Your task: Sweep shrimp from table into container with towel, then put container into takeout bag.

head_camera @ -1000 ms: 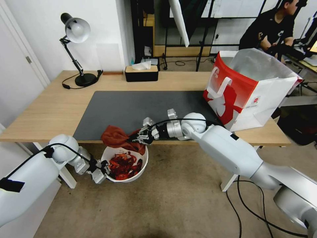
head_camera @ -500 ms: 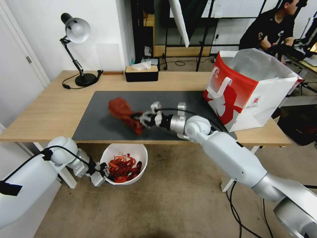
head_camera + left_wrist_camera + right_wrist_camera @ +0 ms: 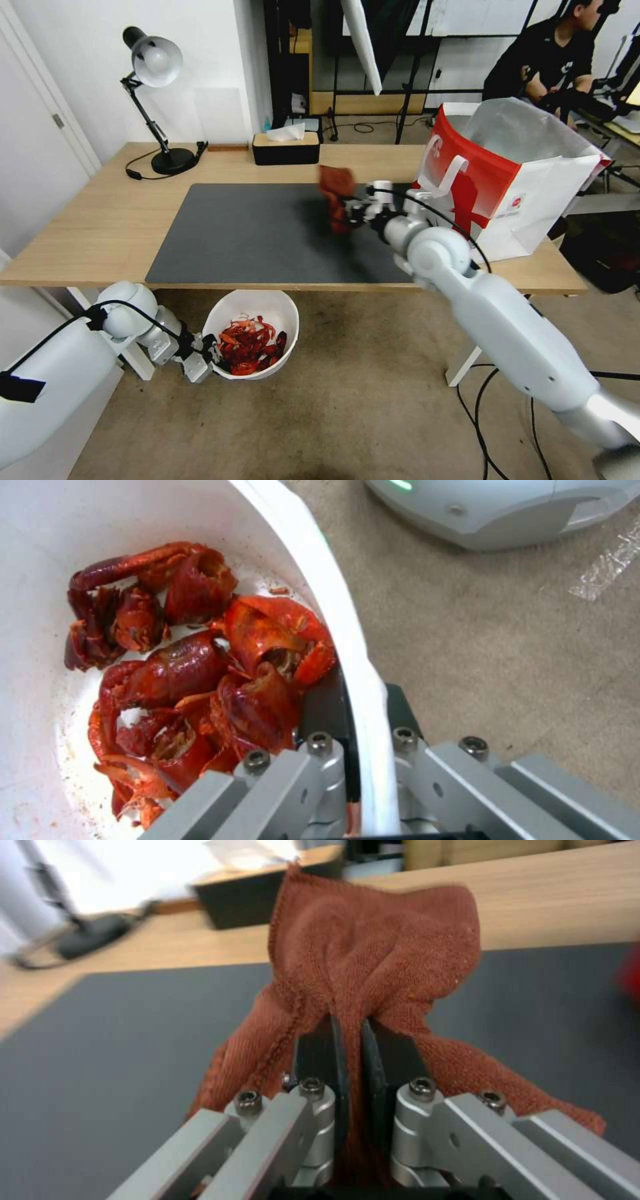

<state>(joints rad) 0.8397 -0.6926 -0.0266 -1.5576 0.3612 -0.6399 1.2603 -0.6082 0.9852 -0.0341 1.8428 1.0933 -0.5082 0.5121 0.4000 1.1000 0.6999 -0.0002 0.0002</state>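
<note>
Towel [image 3: 336,197] was gripped in the right hand [image 3: 349,212], whose jaws were clamped tight on a bunched fold of it, as seen in the right wrist view [image 3: 373,965]. The cloth was held up above the dark mat [image 3: 267,230], toward the mat's far right part, with its loose ends hanging on both sides of the fingers [image 3: 393,1055]. The right arm was stretched forward over the worktop [image 3: 93,220], with the hand just beside the bag [image 3: 507,187], which stood upright and open at the worktop's right end, partly on the mat.

The left hand [image 3: 203,351] was held low, below the worktop's near edge, pinching the bowl [image 3: 267,310] by its rim: in the left wrist view one finger [image 3: 327,715] was seen inside the wall and the other outside, closed against the white rim [image 3: 347,645]. The bowl was held over the carpeted floor [image 3: 347,413], under the front edge of the worktop. The shrimp [image 3: 247,340] were piled in the bowl's bottom, glossy and red in the left wrist view [image 3: 193,680], some lying against the inner finger.

A lamp [image 3: 157,100] and a tissue box [image 3: 285,148] were stood at the worktop's far side, well apart from both hands.
</note>
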